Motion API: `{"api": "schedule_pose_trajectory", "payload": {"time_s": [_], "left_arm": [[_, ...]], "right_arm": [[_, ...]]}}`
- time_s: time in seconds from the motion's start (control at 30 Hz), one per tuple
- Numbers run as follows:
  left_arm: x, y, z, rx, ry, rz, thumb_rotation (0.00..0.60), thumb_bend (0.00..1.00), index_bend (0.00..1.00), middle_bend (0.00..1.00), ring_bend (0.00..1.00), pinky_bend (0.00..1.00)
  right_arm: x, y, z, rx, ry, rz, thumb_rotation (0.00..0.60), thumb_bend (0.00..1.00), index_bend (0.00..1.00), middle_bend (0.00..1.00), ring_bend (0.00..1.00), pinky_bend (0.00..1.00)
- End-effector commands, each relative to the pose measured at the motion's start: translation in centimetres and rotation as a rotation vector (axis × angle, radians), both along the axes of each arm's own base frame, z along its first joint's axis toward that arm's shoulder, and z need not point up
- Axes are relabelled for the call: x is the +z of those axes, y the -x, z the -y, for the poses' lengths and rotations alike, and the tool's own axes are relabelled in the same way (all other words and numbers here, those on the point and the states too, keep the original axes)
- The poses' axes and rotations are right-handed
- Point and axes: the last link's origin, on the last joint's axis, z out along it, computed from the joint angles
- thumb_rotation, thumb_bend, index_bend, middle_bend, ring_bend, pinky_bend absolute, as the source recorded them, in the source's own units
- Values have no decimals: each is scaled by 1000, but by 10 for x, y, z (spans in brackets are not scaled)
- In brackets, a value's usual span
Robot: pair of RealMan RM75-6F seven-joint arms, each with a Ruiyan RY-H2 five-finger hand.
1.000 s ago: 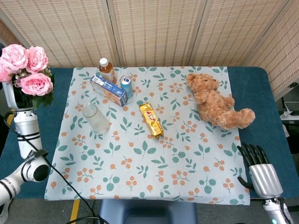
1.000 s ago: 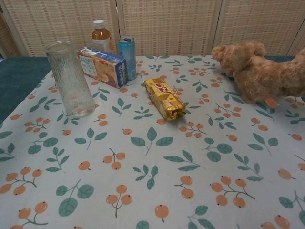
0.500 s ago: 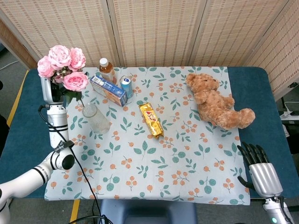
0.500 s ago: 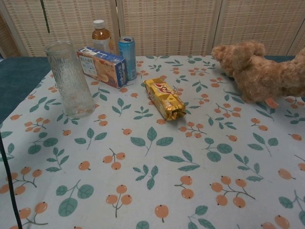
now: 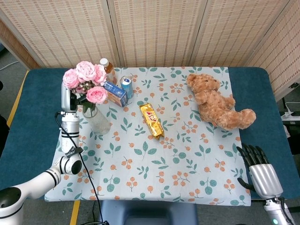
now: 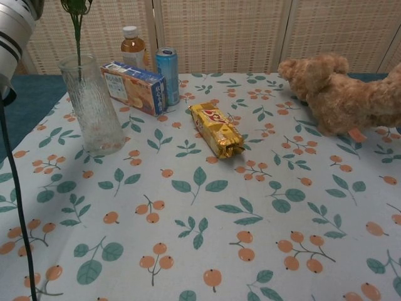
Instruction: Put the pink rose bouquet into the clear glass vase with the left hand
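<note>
One left hand (image 5: 68,97) holding bouquet (image 5: 86,80), stem in vase (image 6: 93,106)

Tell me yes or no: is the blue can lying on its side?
No, the blue can stands upright beside the blue box, its top facing up in the chest view.

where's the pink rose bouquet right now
In the head view the pink rose bouquet is at the table's far left, held by the left hand directly above the clear glass vase; the chest view shows its stem reaching the vase mouth.
</note>
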Motion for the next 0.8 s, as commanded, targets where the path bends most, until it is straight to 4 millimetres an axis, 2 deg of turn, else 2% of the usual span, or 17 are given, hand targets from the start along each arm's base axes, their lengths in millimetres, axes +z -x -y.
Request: {"api": "schedule_pose_trajectory", "payload": {"time_s": [0.03,0.1,0.13,0.23,0.4,0.6,0.8], "left_arm": [[-12,11,12,-17,23,-63,600,443,323,416,230,109],[-17,19,21,-29,40,-102,600,434,156,271,127,78],[-20,22,25,-33,50,-121,600,431,103,227,95,66],[-27,34,38,-33,81,-184,600,428,11,145,42,16],[-31,50,53,-21,110,-256,600,420,0,102,2,0],[-32,73,67,27,174,-353,600,417,0,31,0,0],[-20,102,86,85,211,-471,600,359,0,0,0,0]], "right_arm": [[0,0,0,2,0,1,600,85,0,0,0,0],[0,0,0,3,-3,2,600,84,0,0,0,0],[0,0,-1,4,-3,2,600,85,0,0,0,0],[0,-2,-1,10,-7,4,600,85,0,0,0,0],[0,-3,-4,18,-8,6,600,86,0,0,0,0],[1,-4,-5,25,-6,11,600,85,0,0,0,0],[0,-3,-5,26,-13,7,600,86,0,0,0,0]]}}
